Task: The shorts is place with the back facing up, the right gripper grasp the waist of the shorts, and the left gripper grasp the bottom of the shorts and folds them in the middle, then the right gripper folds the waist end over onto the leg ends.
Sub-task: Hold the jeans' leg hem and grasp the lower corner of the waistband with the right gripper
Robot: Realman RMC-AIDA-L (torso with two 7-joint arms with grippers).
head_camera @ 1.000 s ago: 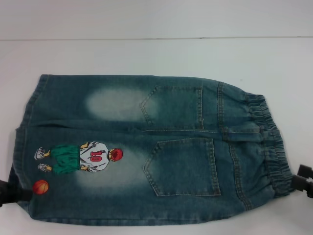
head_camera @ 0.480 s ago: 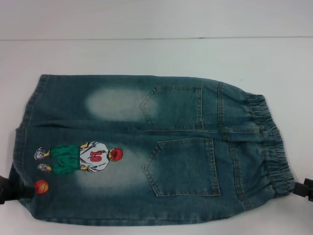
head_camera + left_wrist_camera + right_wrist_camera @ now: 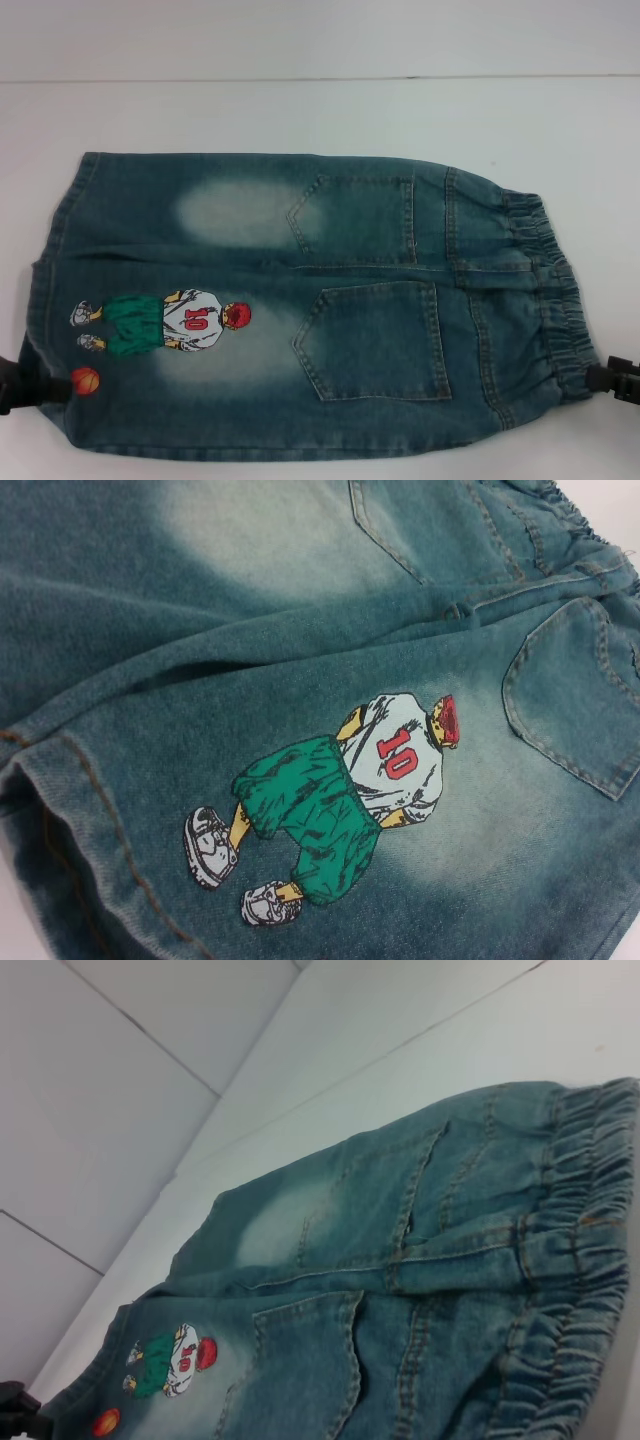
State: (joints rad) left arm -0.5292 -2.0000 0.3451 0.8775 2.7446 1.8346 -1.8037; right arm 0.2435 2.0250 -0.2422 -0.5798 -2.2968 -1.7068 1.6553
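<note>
At the 4 o'clock edge of the head view, the right gripper (image 3: 612, 379) sits level with the table, its black tip touching the near corner of the waist (image 3: 560, 300). Whether its fingers are spread or pinching the elastic cannot be told; they are cut off by the frame edge and hidden by the gathered band. At 8 o'clock, the left gripper (image 3: 22, 384) lies against the near corner of the hems (image 3: 45, 310), just beside the small orange ball (image 3: 85, 381). Its fingers too are out of sight, so their state cannot be told.

Between the two, the shorts (image 3: 330, 300) lie flat and back up on the white table (image 3: 320, 110), waist toward 3 o'clock, hems toward 9 o'clock. Two back pockets (image 3: 375, 340) sit near the waist, one beyond the other. The embroidered player (image 3: 165, 322), numbered 10, lies on the near leg, feet toward the hems.

The left wrist view looks along the denim past the player (image 3: 335, 810) toward a pocket (image 3: 575, 705). The right wrist view shows the ruffled waist (image 3: 580, 1260) close up, and far off at 7 o'clock the left gripper (image 3: 18, 1408) near the ball (image 3: 105, 1422).
</note>
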